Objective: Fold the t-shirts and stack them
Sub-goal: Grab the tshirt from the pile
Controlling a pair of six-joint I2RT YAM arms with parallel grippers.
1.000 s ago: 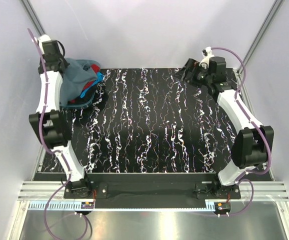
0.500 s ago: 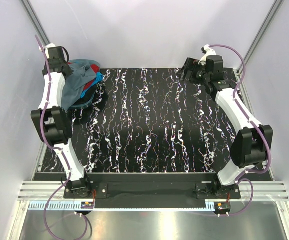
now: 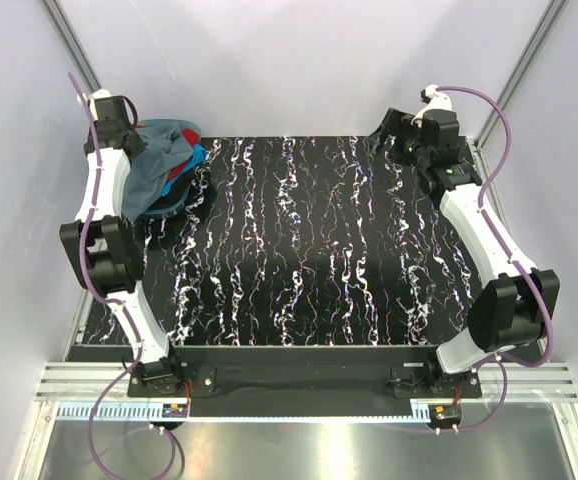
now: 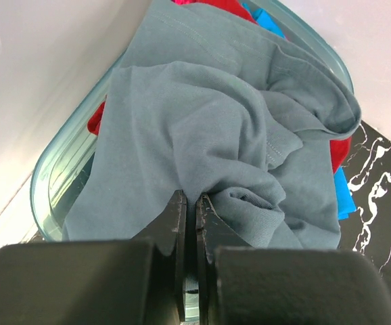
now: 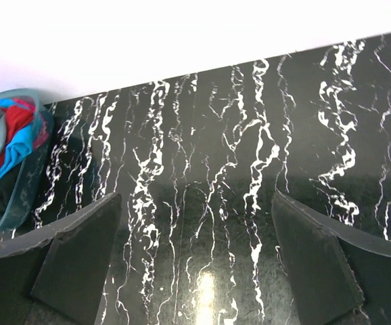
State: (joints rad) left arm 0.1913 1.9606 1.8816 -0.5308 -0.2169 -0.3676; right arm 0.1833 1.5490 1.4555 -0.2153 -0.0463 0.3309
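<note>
Where the slate grey-blue t-shirt (image 4: 216, 128) lies, on top of the pile in the teal plastic basket (image 4: 50, 183), it is crumpled: matte soft knit, deep folds, a stitched seam line showing near its middle in the left wrist view. One edge drapes over the basket rim on the wall side. Its folds bunch into a ridge right at the left gripper (image 4: 187, 201), whose two black fingers are clenched almost together on that ridge of grey cloth.

Under the grey tee a red t-shirt (image 4: 341, 152) peeks out at 3 o'clock of the pile, and again at 12 and 9 o'clock. A bright blue t-shirt (image 4: 345, 198) shows as a strip just below the red at 4 o'clock. All are wadded, none folded.

In the top view the basket sits at 10 o'clock of the black white-veined marble table (image 3: 299, 250), in its far-left corner.

The right gripper (image 5: 195, 203) is at about 1 o'clock of the table, well apart from the basket. Its jaws are spread wide with nothing between them, only tabletop below.
</note>
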